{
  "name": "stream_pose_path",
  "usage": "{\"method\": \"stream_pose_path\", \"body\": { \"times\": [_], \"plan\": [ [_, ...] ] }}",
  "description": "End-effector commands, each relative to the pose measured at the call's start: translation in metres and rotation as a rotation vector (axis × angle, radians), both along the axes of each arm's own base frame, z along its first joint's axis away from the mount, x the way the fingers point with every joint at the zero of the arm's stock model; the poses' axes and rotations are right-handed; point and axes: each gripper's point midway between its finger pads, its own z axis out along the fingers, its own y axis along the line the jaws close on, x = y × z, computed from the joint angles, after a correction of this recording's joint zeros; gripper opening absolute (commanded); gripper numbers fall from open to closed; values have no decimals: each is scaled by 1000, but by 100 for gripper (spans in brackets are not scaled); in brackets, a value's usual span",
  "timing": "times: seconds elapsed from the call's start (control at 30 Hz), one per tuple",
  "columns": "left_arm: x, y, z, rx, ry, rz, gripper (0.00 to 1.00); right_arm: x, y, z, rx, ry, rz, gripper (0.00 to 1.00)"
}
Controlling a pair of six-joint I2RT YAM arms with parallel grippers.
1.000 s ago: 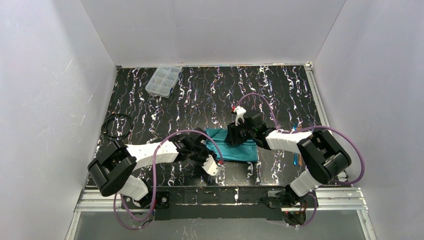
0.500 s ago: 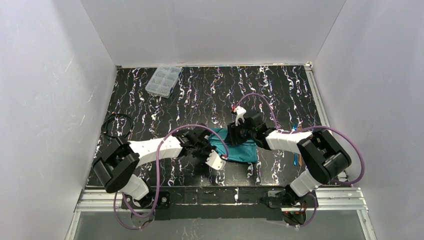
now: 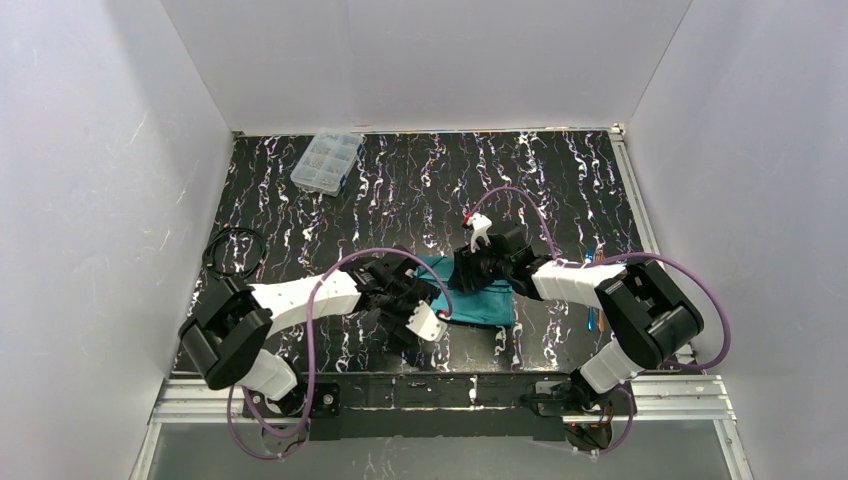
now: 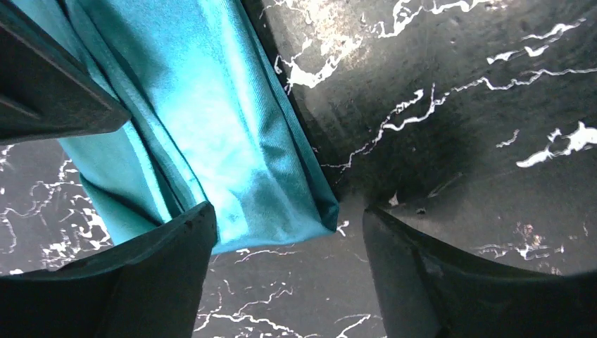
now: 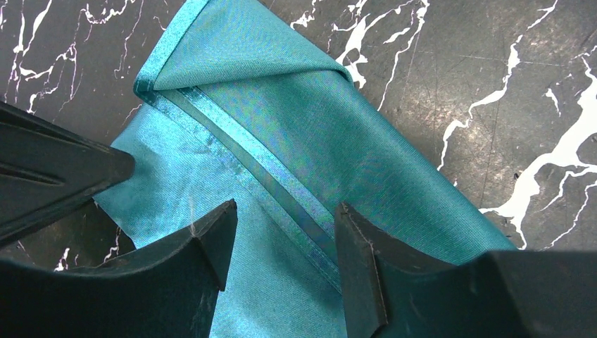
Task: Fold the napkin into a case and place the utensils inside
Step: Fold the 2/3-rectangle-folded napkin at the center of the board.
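Two finger states to log. See left gripper (image 4: 285, 239) spread wide, straddling near-left corner of napkin (image 4: 232, 141), pinching nothing. See right gripper (image 5: 285, 225) likewise apart, poised over the hemmed flap edge, clamping nothing. Locate napkin mid-table, folded to a flat layered rectangle between both grippers. Locate utensils (image 3: 592, 318) at right table edge, well apart from cloth, partly hidden by right arm.

Risks, as judged: expect layers to slide or spring open if dragged by a lifting finger (cloth looks satiny, probably slick). Expect a skewed pocket from a corner snagged on a fingertip. Expect trouble pinching thin utensils off flat table.

Containers: find nothing tucked into napkin yet; cannot confirm an open pocket. Note box (image 3: 327, 160) far left, contents too small to tell.
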Motion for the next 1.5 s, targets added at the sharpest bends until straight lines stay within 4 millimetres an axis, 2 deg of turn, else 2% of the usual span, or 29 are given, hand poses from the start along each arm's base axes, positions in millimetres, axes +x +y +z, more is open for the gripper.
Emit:
{"method": "stream_pose_path", "body": {
  "times": [0.0, 0.23, 0.47, 0.6, 0.9, 1.17, 1.47],
  "plan": [
    [-15, 21, -8, 43, 18, -63, 77, -6, 0, -1, 4, 7, 20, 62],
    [-8, 18, -12, 19, -25, -95, 79, -7, 0, -1, 7, 8, 19, 61],
    [4, 11, -26, 33, -67, -141, 63, -8, 1, 2, 17, 8, 17, 61],
    [15, 3, -28, 14, -110, -139, 57, -10, 0, -1, 23, 18, 12, 61],
    [23, -7, -13, -42, -133, -84, 40, -13, 0, -6, 24, 32, 14, 60],
    [35, -11, -2, -65, -161, -22, 38, -14, -2, -8, 19, 33, 14, 60],
    [36, -6, 13, -93, -196, 5, 32, -14, -4, -9, 5, 27, 19, 60]
  ]
}}
